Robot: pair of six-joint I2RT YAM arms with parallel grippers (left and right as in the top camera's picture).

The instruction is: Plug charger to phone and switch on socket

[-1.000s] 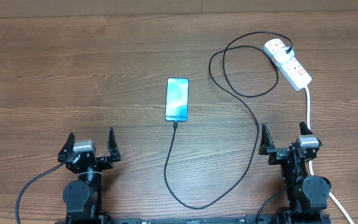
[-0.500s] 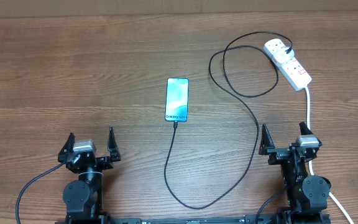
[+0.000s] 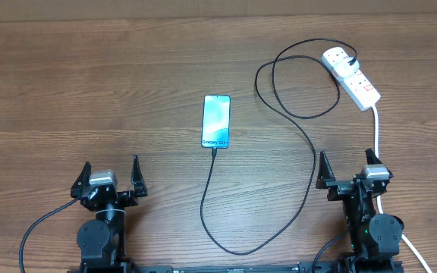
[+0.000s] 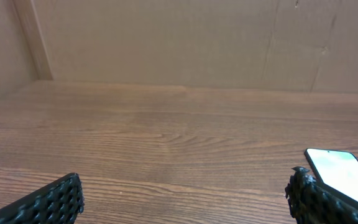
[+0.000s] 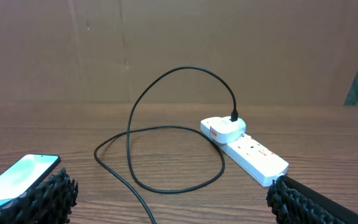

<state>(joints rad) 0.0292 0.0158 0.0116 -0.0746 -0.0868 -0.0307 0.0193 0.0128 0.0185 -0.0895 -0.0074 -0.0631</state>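
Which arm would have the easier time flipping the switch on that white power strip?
The right one, probably. The socket lies at the far right, straight ahead of the open, empty right gripper. The left gripper sits far off on the other side, beyond the phone.

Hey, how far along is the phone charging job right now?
Looks done: the charger tip meets the lower edge of the phone, its plug sits in the socket. In hand: nothing; left gripper and right gripper are open, parked. Left: possibly switching it on; that I cannot tell.
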